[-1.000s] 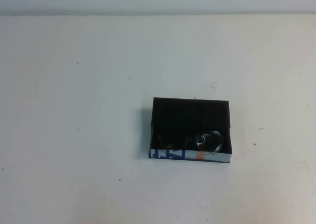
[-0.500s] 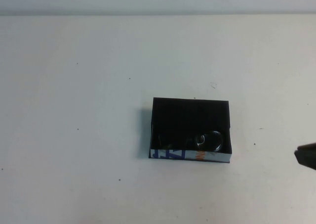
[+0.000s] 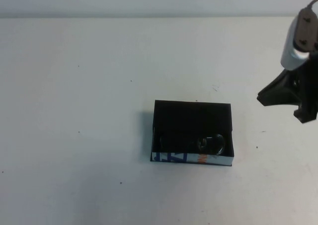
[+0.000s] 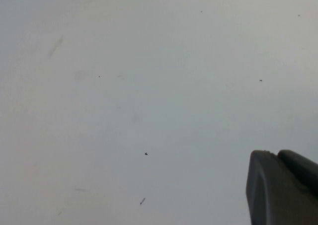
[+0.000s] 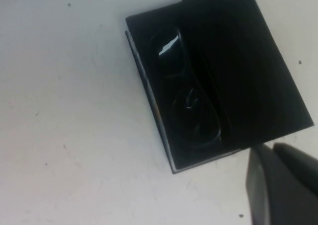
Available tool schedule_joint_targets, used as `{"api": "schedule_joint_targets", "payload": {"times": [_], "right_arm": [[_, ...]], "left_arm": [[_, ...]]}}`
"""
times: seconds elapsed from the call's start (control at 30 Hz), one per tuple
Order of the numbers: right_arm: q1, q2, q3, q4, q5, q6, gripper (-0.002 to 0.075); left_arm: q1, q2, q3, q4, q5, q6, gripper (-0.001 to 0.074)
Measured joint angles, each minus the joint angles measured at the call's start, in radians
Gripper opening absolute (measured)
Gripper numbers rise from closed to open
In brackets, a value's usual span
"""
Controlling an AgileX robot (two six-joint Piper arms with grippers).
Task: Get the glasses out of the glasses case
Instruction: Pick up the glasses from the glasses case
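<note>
The glasses case (image 3: 191, 116) is a shallow black box lying open in the middle of the white table, its white side with blue and orange print facing the near edge. The dark glasses (image 3: 207, 143) lie inside along that printed side; in the right wrist view the glasses (image 5: 186, 93) show folded in the case (image 5: 248, 71). My right gripper (image 3: 290, 96) hovers to the right of the case and apart from it, shut and empty; its fingertips (image 5: 271, 150) show near the case's corner. My left gripper (image 4: 273, 154) is shut and empty over bare table, out of the high view.
The white table (image 3: 79, 111) spreads all around the case, with small dark specks on it. The table's far edge meets a pale wall at the top of the high view.
My right arm has come into the high view from the right edge and is now at the upper right of the view. The case and glasses have not moved.
</note>
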Motion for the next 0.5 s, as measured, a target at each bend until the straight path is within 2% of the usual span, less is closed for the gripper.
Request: {"api": "schedule_joint_targets", "payload": {"times": [0.2, 0.5], "right_arm": [[0.052, 0.189, -0.211, -0.064, 0.102, 0.068, -0.0018], [0.304, 0.382, -0.359, -0.403, 0.122, 0.166, -0.0018]], "left_arm": [[0.000, 0.000, 0.000, 0.000, 0.000, 0.000, -0.0004], [0.000, 0.000, 0.000, 0.000, 0.000, 0.000, -0.0004]]}}
